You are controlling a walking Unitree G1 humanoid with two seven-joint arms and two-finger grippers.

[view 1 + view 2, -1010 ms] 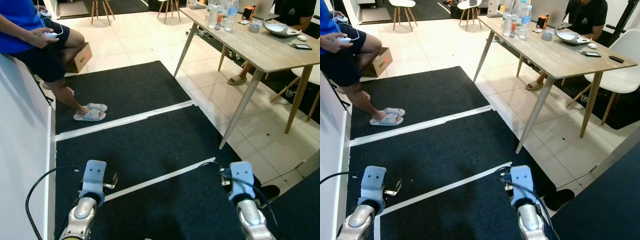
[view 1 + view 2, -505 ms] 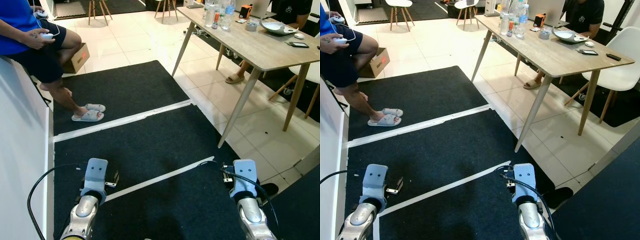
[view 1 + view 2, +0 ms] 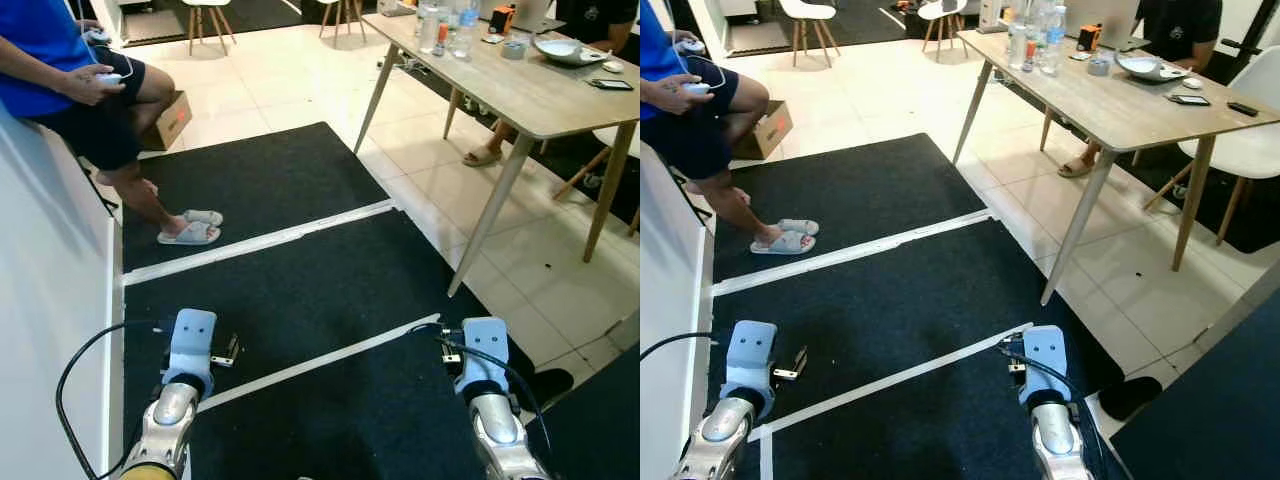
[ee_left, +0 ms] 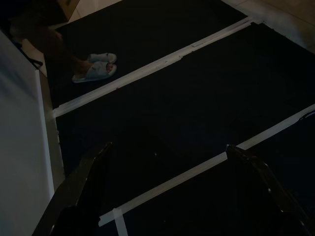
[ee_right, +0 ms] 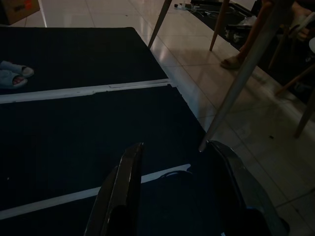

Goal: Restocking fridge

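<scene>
Left wrist view: left pincer (image 4: 165,152) agape, empty.

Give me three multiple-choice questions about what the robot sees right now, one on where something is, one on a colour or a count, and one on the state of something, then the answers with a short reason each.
1. Where are the plastic bottles?
A. on the black mat
B. on the wooden table
C. in the cardboard box

2. How many white tape lines cross the black mat?
A. one
B. two
C. four

3. How are the right gripper's fingers set?
A. spread apart, holding nothing
C. pinched on a bottle
B. clamped on a slipper

Answers:
1 B: the plastic bottles stand at the far end of the wooden table.
2 B: a far tape line and a near tape line run across the black mat.
3 A: in the right wrist view the right gripper shows mat between its fingers, with nothing held.
</scene>
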